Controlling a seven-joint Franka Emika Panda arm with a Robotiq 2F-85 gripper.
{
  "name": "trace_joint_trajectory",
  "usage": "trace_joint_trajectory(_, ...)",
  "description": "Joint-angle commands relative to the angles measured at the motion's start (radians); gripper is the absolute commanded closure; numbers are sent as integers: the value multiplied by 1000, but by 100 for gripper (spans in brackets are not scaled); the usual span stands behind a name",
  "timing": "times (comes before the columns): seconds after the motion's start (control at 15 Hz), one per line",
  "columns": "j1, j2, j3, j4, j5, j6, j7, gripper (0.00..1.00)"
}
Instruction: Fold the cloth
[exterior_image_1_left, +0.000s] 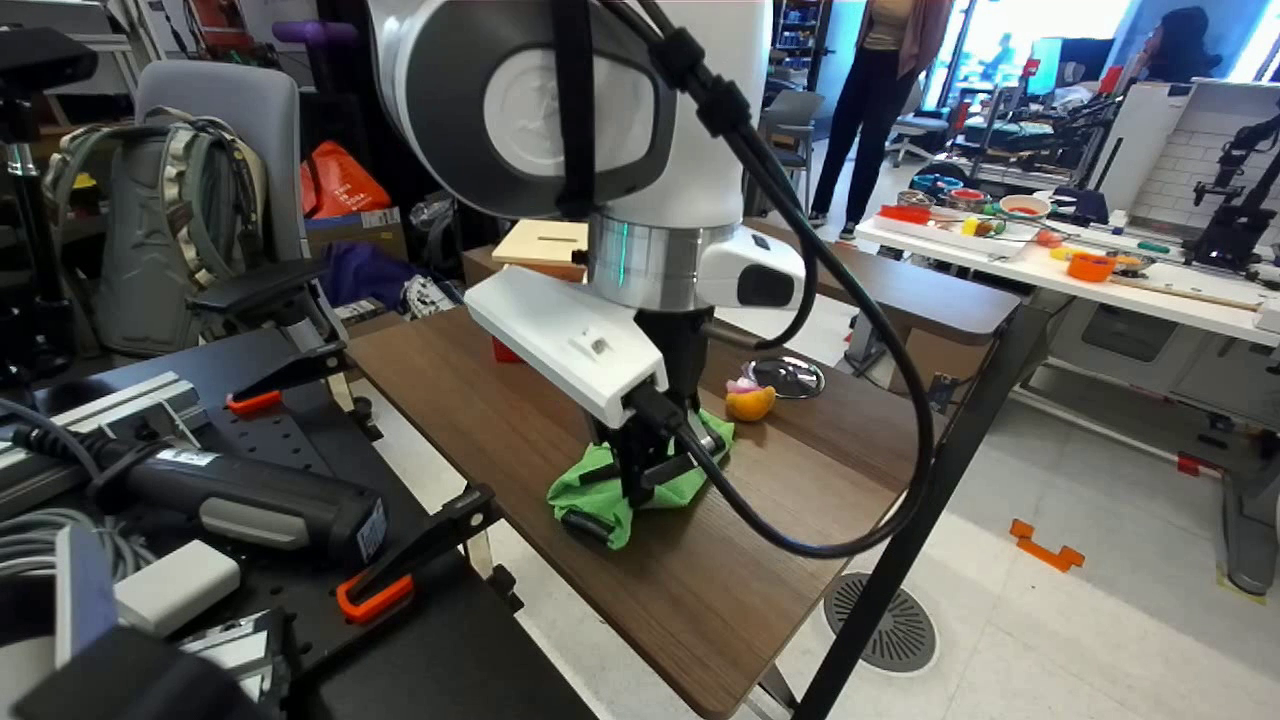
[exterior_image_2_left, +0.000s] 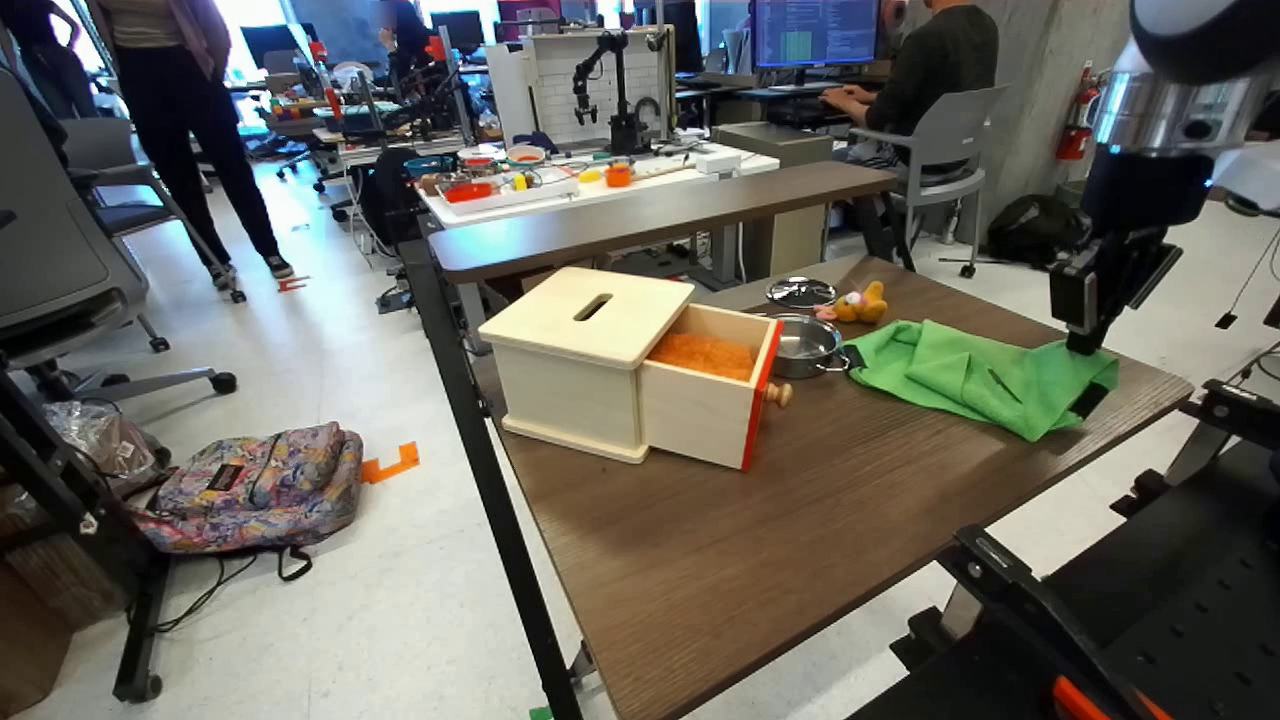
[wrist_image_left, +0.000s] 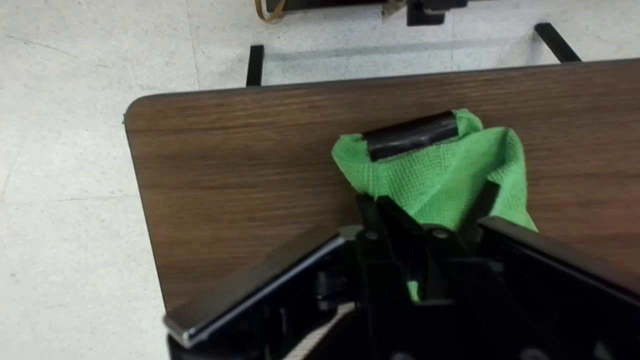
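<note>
On the tabletop (exterior_image_2_left: 820, 540) | green cloth (exterior_image_2_left: 950, 372), v wrinkly | hand (wrist_image_left: 378, 200) down at its edge, tgthr afaict | can't tell if pinching any

In both exterior views, strong light comes from the windows (exterior_image_1_left: 1090, 13) at the back, which are burnt to white. A bluish glare lies on the raised shelf (exterior_image_2_left: 500, 240). In the wrist view, the floor (wrist_image_left: 75, 250) is bright, the gripper (wrist_image_left: 376, 198) dark and blurred.
</note>
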Motion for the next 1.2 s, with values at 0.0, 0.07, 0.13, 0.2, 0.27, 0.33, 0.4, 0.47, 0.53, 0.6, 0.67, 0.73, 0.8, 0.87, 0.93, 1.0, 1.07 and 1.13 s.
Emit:
trace_joint_trajectory(0.0, -67, -101, 102, -41, 130, -30, -72, 99)
trace_joint_trajectory(0.07, -78, -113, 129, -41, 176, -23, -84, 99)
trace_joint_trajectory(0.13, -83, -122, 154, -33, 222, -25, -92, 99)
trace_joint_trajectory(0.2, -84, -125, 171, -21, 260, -30, -97, 99)
trace_joint_trajectory(0.27, -82, -123, 189, -2, 306, -31, -94, 99)
trace_joint_trajectory(0.33, -78, -121, 200, 12, 340, -35, -93, 99)
trace_joint_trajectory(0.4, -71, -110, 208, 40, 371, -45, -84, 99)
trace_joint_trajectory(0.47, -66, -95, 214, 68, 398, -54, -77, 99)
trace_joint_trajectory(0.53, -54, -74, 209, 105, 412, -73, -57, 99)
trace_joint_trajectory(0.6, -47, -61, 207, 131, 428, -85, -48, 99)
trace_joint_trajectory(0.67, -35, -43, 196, 162, 434, -106, -29, 99)
trace_joint_trajectory(0.73, -27, -22, 188, 194, 438, -121, -14, 99)
trace_joint_trajectory(0.8, -19, 1, 178, 225, 437, -136, 7, 99)
trace_joint_trajectory(0.87, -12, 27, 168, 257, 431, -149, 29, 99)
trace_joint_trajectory(0.93, -3, 60, 156, 292, 422, -156, 55, 99)
trace_joint_trajectory(1.0, 1, 91, 147, 326, 418, -168, 76, 99)
trace_joint_trajectory(1.07, 10, 129, 131, 364, 405, -181, 103, 99)
trace_joint_trajectory(1.13, 16, 162, 119, 394, 398, -188, 122, 99)
